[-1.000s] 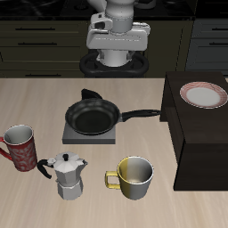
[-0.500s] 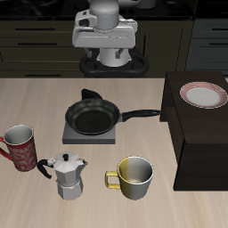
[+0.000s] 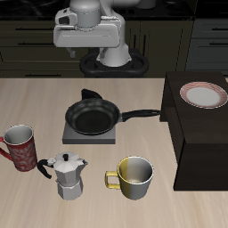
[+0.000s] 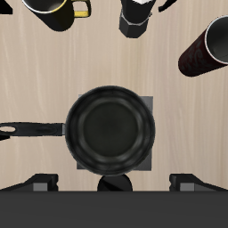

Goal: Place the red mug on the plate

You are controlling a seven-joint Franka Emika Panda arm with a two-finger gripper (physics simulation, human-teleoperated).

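Observation:
The red mug (image 3: 20,148) with its white pattern stands upright near the table's front edge, beside the moka pot; the wrist view also catches the red mug (image 4: 207,46). On top of a dark raised block at the opposite side lies the white plate (image 3: 203,94) with a reddish rim. My gripper (image 3: 87,43) hangs high over the back of the table, far from both. In the wrist view the gripper (image 4: 114,183) is open with nothing between its widely spread fingers (image 4: 43,182). The plate is out of the wrist view.
A black frying pan (image 3: 92,117) sits on a grey square stove plate mid-table, its handle pointing toward the dark block (image 3: 200,142). A silver moka pot (image 3: 69,175) and a yellow-and-grey mug (image 3: 134,176) stand along the front edge.
My gripper has shifted sideways across the back of the table toward the red mug's side and risen slightly. No object has moved.

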